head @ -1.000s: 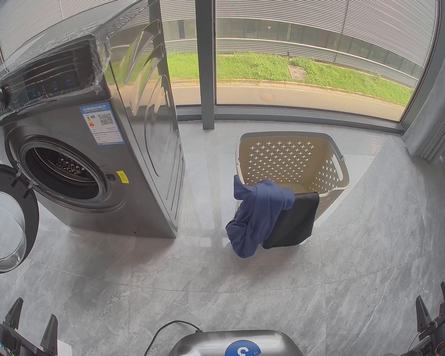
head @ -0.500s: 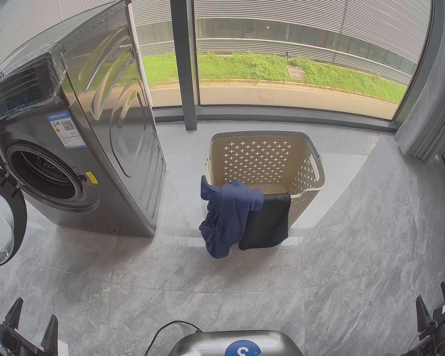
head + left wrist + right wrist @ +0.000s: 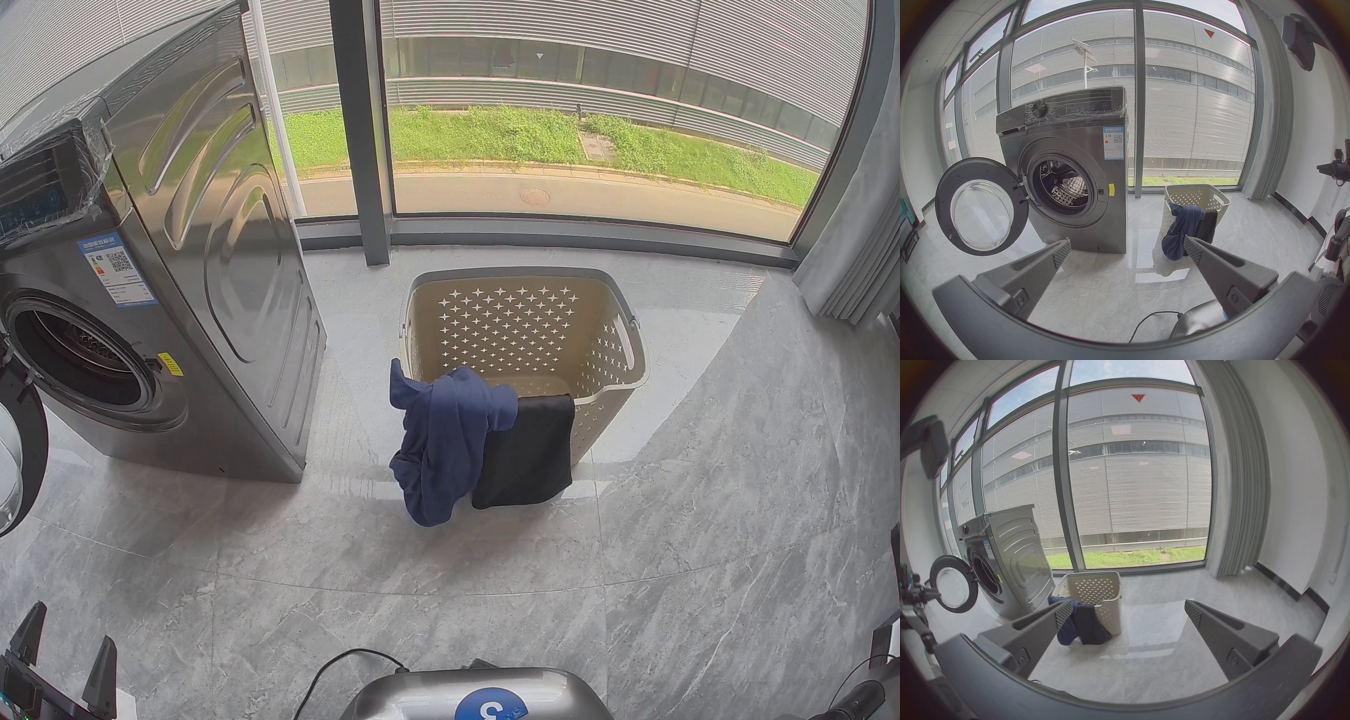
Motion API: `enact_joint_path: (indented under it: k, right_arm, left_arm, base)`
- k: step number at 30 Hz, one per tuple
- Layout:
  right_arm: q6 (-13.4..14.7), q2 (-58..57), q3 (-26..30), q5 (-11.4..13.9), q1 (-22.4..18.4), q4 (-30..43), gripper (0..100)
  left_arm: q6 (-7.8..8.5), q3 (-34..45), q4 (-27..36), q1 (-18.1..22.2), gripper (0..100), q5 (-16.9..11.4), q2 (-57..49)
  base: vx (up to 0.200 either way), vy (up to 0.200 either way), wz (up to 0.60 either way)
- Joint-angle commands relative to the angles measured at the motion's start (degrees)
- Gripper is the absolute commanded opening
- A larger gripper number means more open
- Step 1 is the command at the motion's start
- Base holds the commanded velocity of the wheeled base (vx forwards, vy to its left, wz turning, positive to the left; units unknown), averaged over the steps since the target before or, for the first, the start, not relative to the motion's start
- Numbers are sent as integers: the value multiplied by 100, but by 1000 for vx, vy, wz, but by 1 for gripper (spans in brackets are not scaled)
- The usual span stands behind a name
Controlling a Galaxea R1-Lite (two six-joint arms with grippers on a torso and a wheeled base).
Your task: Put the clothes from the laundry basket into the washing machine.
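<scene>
The left gripper [image 3: 1126, 244] hangs released, its 2 jaws spread wide and gripping nothing, low over the grey tiled floor [image 3: 712, 525]. The right gripper [image 3: 1127, 606] is likewise released and empty, jaws wide apart. The beige laundry basket [image 3: 614, 291] stands on the floor near the window [image 3: 581, 112], to the right of the washing machine [image 3: 216, 234] and apart from it. 2 clothes drape over the basket's near rim: a blue garment [image 3: 441, 441] hanging down the outside almost to the floor, and a black garment [image 3: 525, 450] touching it on its right. The machine's round door [image 3: 982, 206] is swung open, showing the drum [image 3: 1064, 187].
</scene>
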Motion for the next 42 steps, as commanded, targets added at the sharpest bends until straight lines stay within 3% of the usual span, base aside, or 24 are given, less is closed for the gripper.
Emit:
enact_joint_path:
  k: [1,5,11,17,19,20,30,42]
  right_arm:
    - [689,3425,-600,81,1075,-1272,100]
    - [1041,4726,-802,46,1505,-1983,100]
    - [1085,6536,-1004,29,1971,-3091,100]
    - [1059,7802,-1013,2,2059,-4260,100]
    - [1015,8171,-1004,-94,2050,-4585,100]
    - [1006,8540,-1057,-279,2103,-4805,100]
    - [1041,9560,-1452,-332,2340,-5191,100]
    - [1059,10623,-1900,-341,2683,-5640,100]
  left_arm:
    - [-14,101,-4,-4,100,3,-90]
    - [-14,101,-4,-4,100,3,-90]
    - [-6,101,-4,-4,100,3,-90]
    - [3,101,5,-4,100,-5,-90]
    - [3,101,5,-4,100,-5,-90]
    - [-6,101,5,-4,100,-5,-90]
    - [-14,101,-4,-4,100,-5,-90]
    - [-32,101,-4,-4,100,-5,-90]
  base:
    - [0,-200,0]
    - [0,-200,0]
    - [0,-33,0]
    - [0,0,0]
    - [0,0,0]
    - [200,0,0]
    - [200,0,0]
    - [0,0,0]
